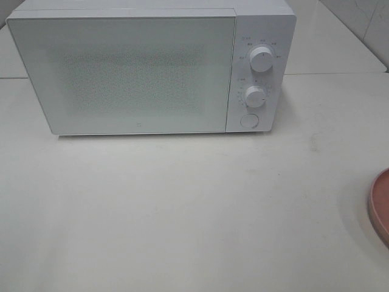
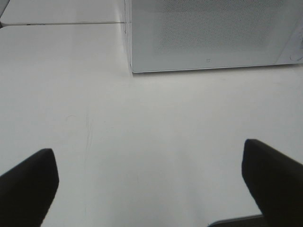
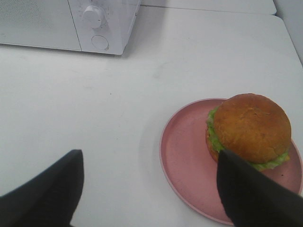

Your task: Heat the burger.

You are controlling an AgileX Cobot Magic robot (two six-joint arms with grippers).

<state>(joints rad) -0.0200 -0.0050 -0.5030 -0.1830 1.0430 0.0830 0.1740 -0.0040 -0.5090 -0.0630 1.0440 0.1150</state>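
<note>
The burger (image 3: 251,127), golden-brown bun over green lettuce, sits on a pink plate (image 3: 184,161) in the right wrist view. In the exterior high view only the plate's rim (image 1: 380,207) shows at the right edge; the burger is out of that view. My right gripper (image 3: 149,189) is open, hovering short of the plate, one dark finger (image 3: 251,198) overlapping the plate's near side. The white microwave (image 1: 146,67) stands at the back with its door shut. Facing the microwave's lower front corner (image 2: 203,33), my left gripper (image 2: 151,184) is open above bare table.
The microwave carries two round knobs (image 1: 261,59) and a door button (image 1: 249,120) on its right panel. A seam between white table tops (image 2: 61,22) runs behind the microwave's left side. Neither arm shows in the exterior high view.
</note>
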